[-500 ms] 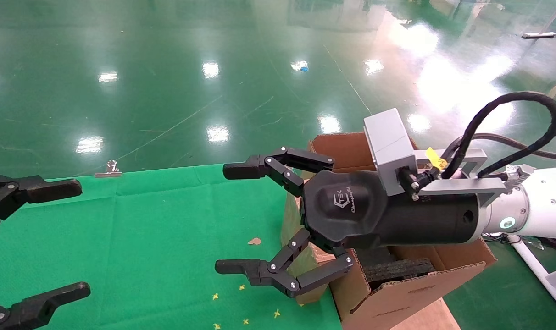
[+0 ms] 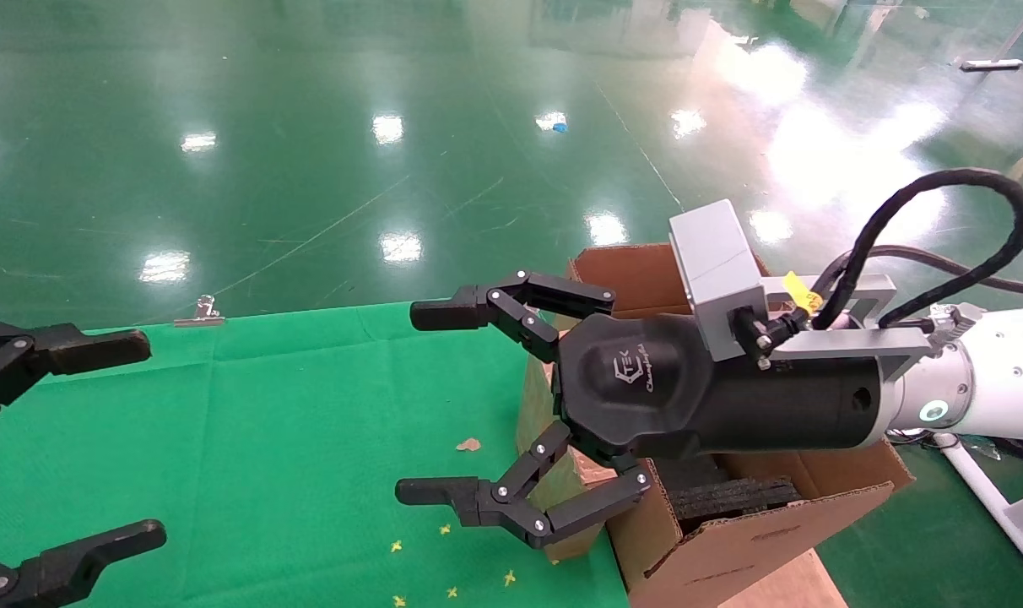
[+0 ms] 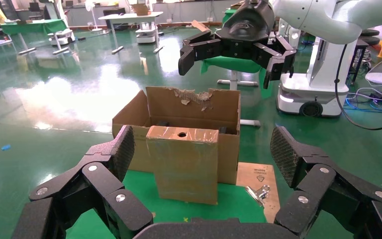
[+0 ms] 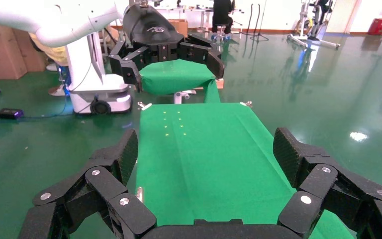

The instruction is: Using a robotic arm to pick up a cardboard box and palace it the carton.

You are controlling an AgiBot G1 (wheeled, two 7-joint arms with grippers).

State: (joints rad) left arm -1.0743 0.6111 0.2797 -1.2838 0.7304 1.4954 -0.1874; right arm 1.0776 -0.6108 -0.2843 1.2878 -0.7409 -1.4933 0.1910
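Observation:
The cardboard box (image 3: pixel 184 162) stands upright on the green cloth, against the carton's (image 3: pixel 229 144) near wall, its holed narrow edge up. In the head view only a strip of the box (image 2: pixel 533 405) shows behind my right gripper. The carton (image 2: pixel 731 540) sits at the table's right end with black foam (image 2: pixel 731 498) inside and a torn flap. My right gripper (image 2: pixel 419 403) on the white robotic arm (image 2: pixel 1001 380) is open and empty, above the cloth just left of the box. My left gripper (image 2: pixel 140 439) is open and empty at the far left, facing the box (image 3: pixel 202 149).
A green cloth (image 2: pixel 292 439) covers the table. A silver binder clip (image 2: pixel 199 314) sits on its far edge, another (image 3: pixel 258 191) by a brown board (image 3: pixel 256 177) under the carton. A cardboard scrap (image 2: pixel 468 444) and yellow marks lie on the cloth. Glossy green floor lies around.

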